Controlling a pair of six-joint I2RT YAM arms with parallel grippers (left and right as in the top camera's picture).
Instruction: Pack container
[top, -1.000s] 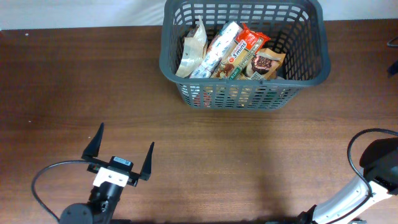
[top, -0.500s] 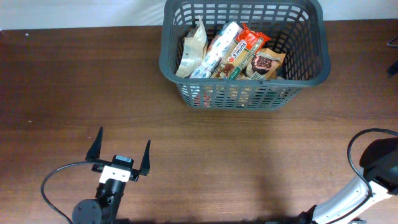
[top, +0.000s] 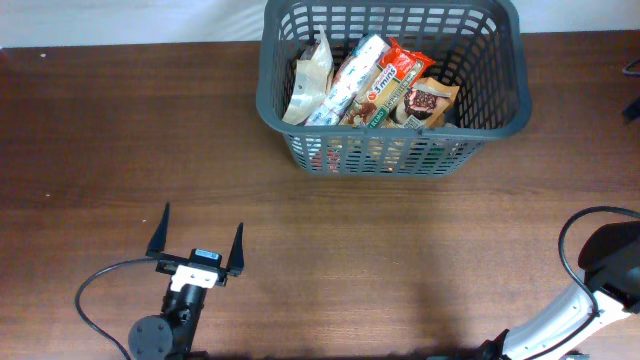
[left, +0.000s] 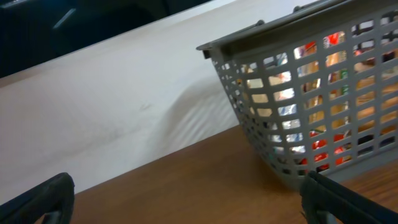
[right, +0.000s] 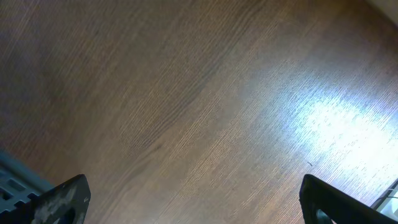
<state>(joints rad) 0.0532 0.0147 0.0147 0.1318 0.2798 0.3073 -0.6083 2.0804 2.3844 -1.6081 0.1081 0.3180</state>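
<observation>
Where the table (top: 420, 250) meets the white backdrop (top: 130, 20) at its far edge, the container (top: 395, 152) stands right of centre. Its far rim overlaps that white strip in the overhead view. Snack packets (top: 365, 80) stand packed inside it, leaning on one another.

The left gripper (top: 203, 216) sits well apart from it, near the front edge on the left, fingers spread wide and empty, pointing toward the far side. A broad stretch of bare wood lies between them. From the left wrist, the basket's near left corner and slotted wall fill the upper right, with clear wood below.

The right arm (top: 600, 290) curls at the front right corner. The right gripper (right: 193, 179) is spread wide over bare wood, grasping nothing.
</observation>
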